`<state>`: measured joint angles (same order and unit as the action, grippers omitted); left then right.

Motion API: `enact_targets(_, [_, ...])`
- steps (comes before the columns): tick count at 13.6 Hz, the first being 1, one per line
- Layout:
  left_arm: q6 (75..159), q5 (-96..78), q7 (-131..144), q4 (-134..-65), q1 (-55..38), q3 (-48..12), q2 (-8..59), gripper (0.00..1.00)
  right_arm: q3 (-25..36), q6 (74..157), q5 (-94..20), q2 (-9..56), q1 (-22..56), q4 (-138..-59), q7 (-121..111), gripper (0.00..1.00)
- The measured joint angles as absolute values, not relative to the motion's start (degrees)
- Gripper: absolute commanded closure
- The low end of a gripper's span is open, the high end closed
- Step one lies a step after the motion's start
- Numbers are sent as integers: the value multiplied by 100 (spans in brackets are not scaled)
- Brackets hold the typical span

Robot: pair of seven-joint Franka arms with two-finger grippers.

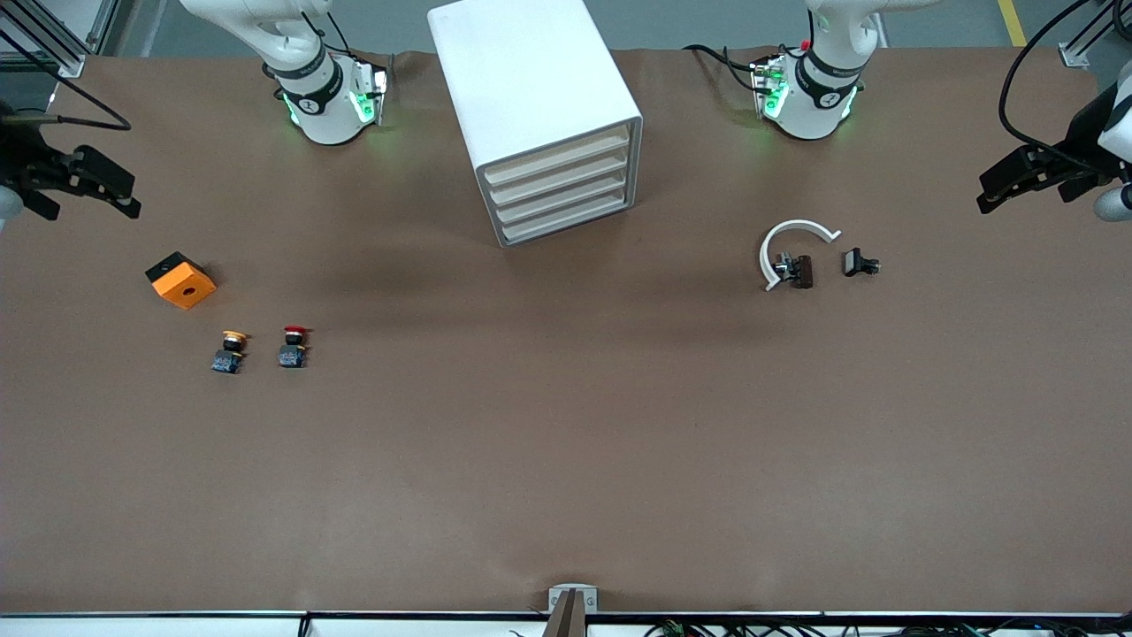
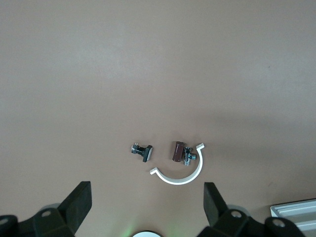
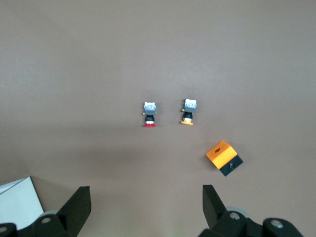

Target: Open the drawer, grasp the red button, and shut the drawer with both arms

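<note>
The white cabinet (image 1: 539,115) stands at upper centre of the front view, all four drawers shut, the drawer (image 1: 559,181) among them. The button (image 1: 293,346) with the red cap sits at lower left on the bench (image 1: 566,460), beside a yellow-capped button (image 1: 230,351) and near an orange cube (image 1: 181,280). The right end effector (image 1: 84,186) waits at the left edge, wide open and empty; the left end effector (image 1: 1026,181) at the right edge, likewise wide open and empty

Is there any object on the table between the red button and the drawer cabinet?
No. In the front view only bare brown table lies between the red button and the cabinet.
</note>
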<state>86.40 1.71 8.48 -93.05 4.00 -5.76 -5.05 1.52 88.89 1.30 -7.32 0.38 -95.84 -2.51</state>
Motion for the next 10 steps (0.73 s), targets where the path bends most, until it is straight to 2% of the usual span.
enact_targets(10, [8635,171,848,-9144,385,-585,-372,0,149,8960,127,-705,38,-9534,-252,0])
